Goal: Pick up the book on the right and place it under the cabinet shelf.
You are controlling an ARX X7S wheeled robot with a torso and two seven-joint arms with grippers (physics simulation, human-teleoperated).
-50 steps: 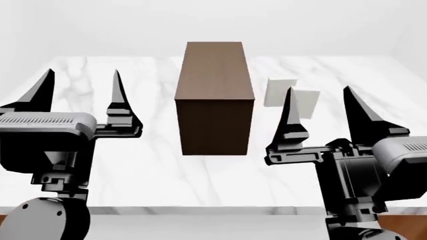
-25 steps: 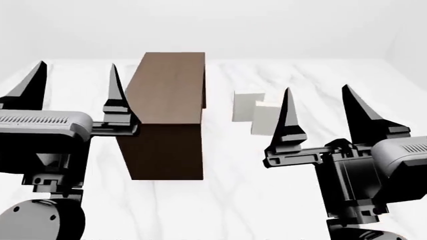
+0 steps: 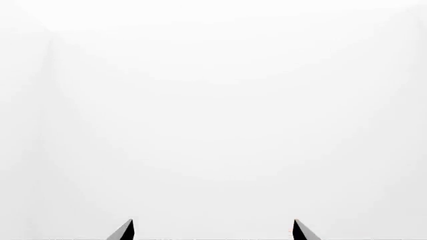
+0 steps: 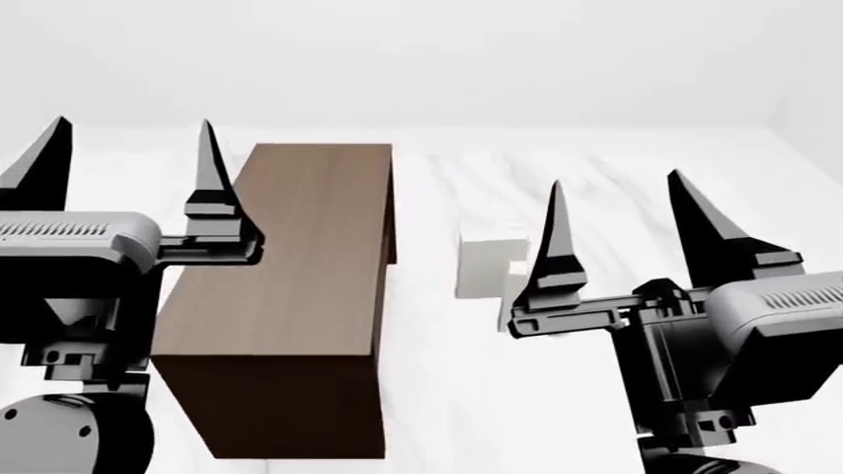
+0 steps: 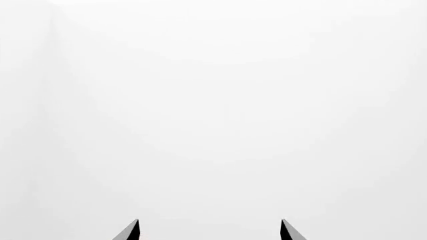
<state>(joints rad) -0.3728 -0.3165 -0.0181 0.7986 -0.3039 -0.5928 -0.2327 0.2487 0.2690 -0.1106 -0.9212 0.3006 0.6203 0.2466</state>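
The book (image 4: 507, 267) sits on the table (image 4: 448, 385) at about 3 o'clock from the cabinet (image 4: 283, 296), partly hidden behind the right gripper (image 4: 617, 232); a second white book (image 4: 483, 259) overlaps it, so its edges are hard to separate. The step in hand appears to be the approach. The right gripper should descend squarely over the rightmost book, clear of its twin. Both it and the left gripper (image 4: 125, 168) are spread wide, empty, touching nothing.

Both end effectors (image 4: 126, 163) (image 4: 617, 212) have black pointed fingers on grey ribbed housings.
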